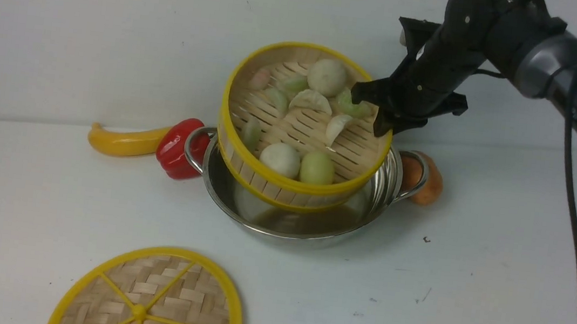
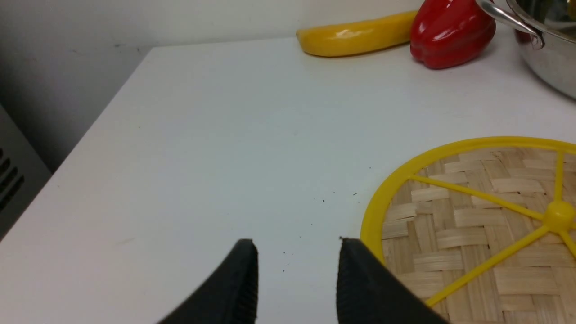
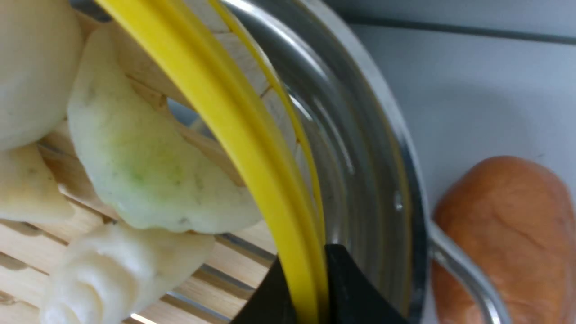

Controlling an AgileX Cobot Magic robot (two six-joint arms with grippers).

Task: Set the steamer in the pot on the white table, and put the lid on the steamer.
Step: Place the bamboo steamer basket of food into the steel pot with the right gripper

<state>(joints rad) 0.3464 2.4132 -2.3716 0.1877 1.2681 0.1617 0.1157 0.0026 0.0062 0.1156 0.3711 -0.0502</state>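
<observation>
Watch for dumplings [image 1: 310, 100] sliding out of the steamer [image 1: 303, 131], pinched at its rim by the closed right end effector [image 1: 373, 112] and tilted steeply, lower edge inside the pot [image 1: 240, 200] on the worktop [image 1: 469, 291], or for that thin grip slipping, with the left end effector [image 2: 297, 256] parted, empty, beside the lid [image 2: 486, 234].
</observation>
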